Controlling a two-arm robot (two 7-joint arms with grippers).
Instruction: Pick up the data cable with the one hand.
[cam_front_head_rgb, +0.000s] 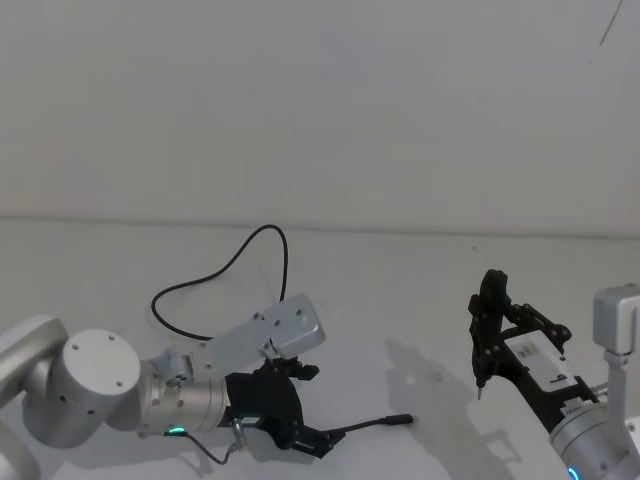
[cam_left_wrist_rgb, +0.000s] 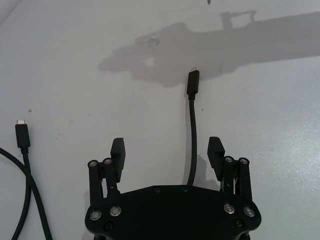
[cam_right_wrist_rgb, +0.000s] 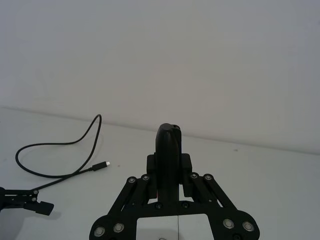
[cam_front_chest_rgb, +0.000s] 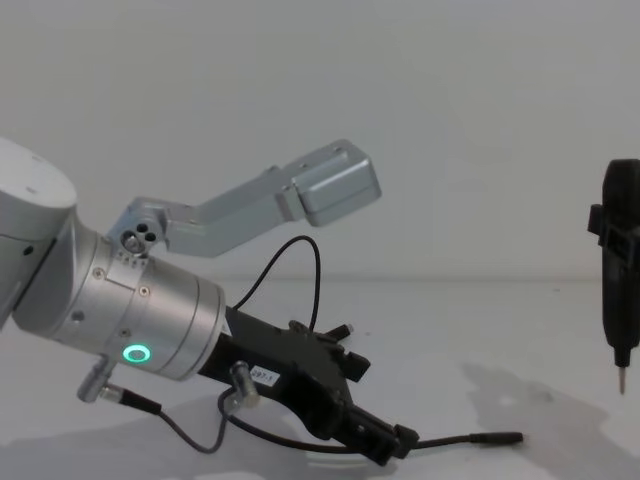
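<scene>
The left gripper (cam_left_wrist_rgb: 166, 147) sits low over the white table (cam_left_wrist_rgb: 60, 75) with its fingers (cam_left_wrist_rgb: 118, 150) wide open. The data cable (cam_left_wrist_rgb: 192, 130) lies flat on the table between them, not pinched. The right gripper (cam_right_wrist_rgb: 169, 172), off to the side, is closed tight on a black pen tool (cam_right_wrist_rgb: 168, 142)

Left pincer (cam_left_wrist_rgb: 166, 149) is down low by the bench (cam_front_head_rgb: 400, 290), jaws spread wide, silver wrist (cam_front_chest_rgb: 150, 300) angled down at it. Right pincer (cam_right_wrist_rgb: 169, 169) hangs higher off the bench, clamped round a pen-shaped tool (cam_right_wrist_rgb: 168, 142).
</scene>
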